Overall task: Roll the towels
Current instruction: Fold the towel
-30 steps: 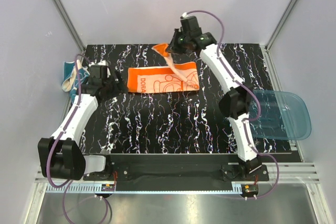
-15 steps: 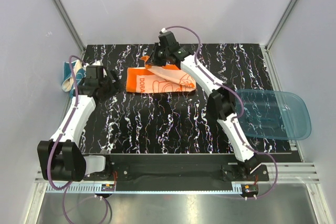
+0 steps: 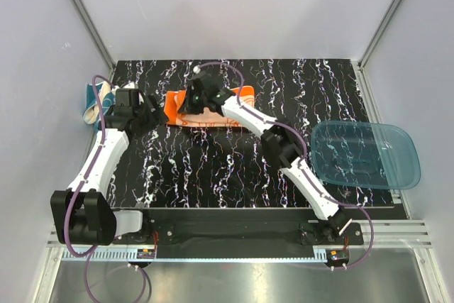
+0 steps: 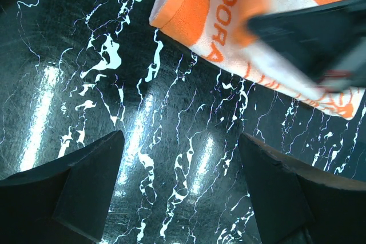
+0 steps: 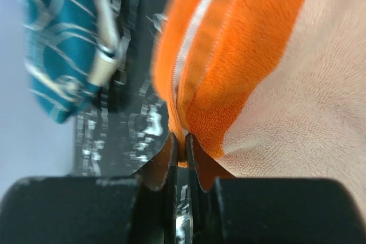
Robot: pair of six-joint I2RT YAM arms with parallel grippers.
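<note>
The orange and peach towel (image 3: 172,111) lies at the back middle of the black marbled table (image 3: 227,168), folded over on itself. My right gripper (image 3: 186,106) reaches across it and is shut on its orange edge (image 5: 182,112), pinched between the fingertips (image 5: 170,154). My left gripper (image 3: 154,112) hovers open just left of the towel, over bare table. In the left wrist view the towel's corner (image 4: 194,10) lies ahead of the open left gripper (image 4: 183,175). The teal towel (image 3: 92,104) sits crumpled at the table's left edge and shows blurred in the right wrist view (image 5: 57,44).
A translucent blue plastic tray (image 3: 365,154) rests at the right edge of the table, partly over the side. White walls close in the back and both sides. The right arm (image 3: 284,150) stretches diagonally over the table's middle.
My right gripper has carried the towel's right end leftward over the rest of the cloth, folding it across. The left arm has hardly moved.
</note>
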